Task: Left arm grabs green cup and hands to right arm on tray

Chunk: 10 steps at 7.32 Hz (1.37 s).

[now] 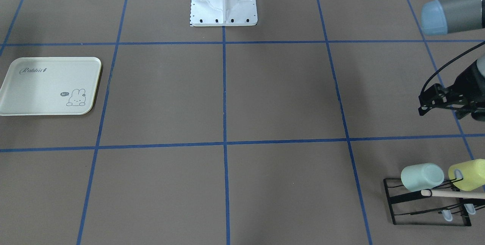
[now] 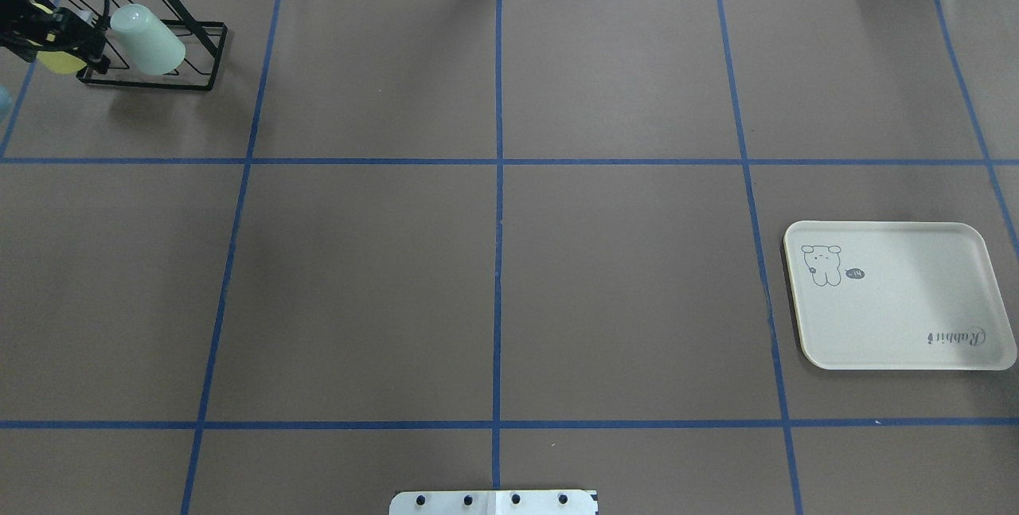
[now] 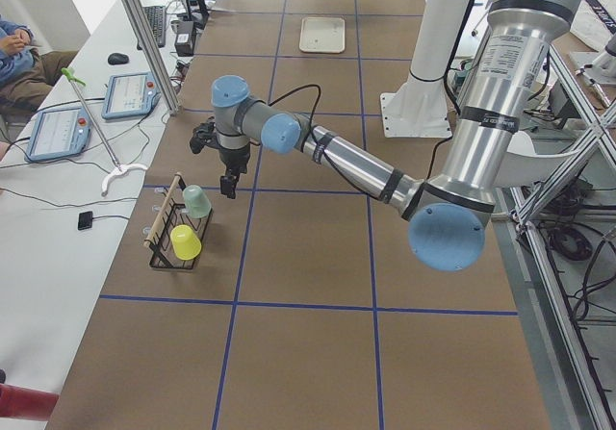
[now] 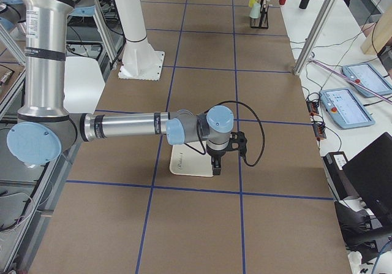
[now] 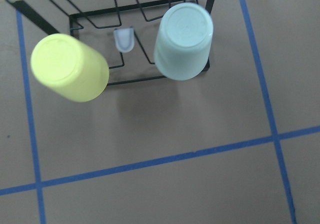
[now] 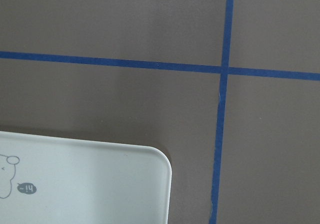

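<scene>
The green cup (image 1: 422,177) hangs upside down and tilted on a black wire rack (image 1: 428,204), beside a yellow-green cup (image 1: 469,173). In the left wrist view the green cup (image 5: 182,41) is at the upper right and the yellow-green cup (image 5: 70,67) at the left. My left gripper (image 1: 441,113) is open and empty, hovering above and just short of the rack; it also shows in the exterior left view (image 3: 217,165). The tray (image 2: 899,296) lies empty on the right side. My right gripper (image 4: 217,162) hovers by the tray's edge; I cannot tell whether it is open.
The rack has a wooden bar (image 1: 454,194) along its top. The white robot base (image 1: 223,2) stands at the table's middle rear. Blue tape lines cross the brown table. An operator (image 3: 19,50) sits beside the table, off its left end.
</scene>
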Available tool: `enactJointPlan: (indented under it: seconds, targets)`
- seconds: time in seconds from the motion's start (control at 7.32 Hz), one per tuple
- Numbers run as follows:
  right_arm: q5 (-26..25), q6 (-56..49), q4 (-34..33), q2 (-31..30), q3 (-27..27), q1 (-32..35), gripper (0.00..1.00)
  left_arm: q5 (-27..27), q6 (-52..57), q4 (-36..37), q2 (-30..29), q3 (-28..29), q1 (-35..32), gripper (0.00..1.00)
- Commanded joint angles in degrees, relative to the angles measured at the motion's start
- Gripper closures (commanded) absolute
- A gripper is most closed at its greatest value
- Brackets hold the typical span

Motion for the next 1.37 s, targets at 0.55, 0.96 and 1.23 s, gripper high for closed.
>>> enactJointPlan:
  seconds: [0.55,0.96,1.23]
  targets:
    - [-0.1,0.0,0.4,0.0,-0.2,-1.5,0.00,0.4,-0.6,-6.9,-11.3,22.3,1.7,0.03]
    - [-0.2,0.0,0.4,0.1,-0.3,-1.9,0.00,0.5,-0.6,-9.9,-12.0,25.9,1.7,0.03]
    - [-0.1,0.0,0.4,0.1,-0.3,-2.1,0.00,0.6,-1.5,-10.0,-13.0,26.9,1.8,0.03]
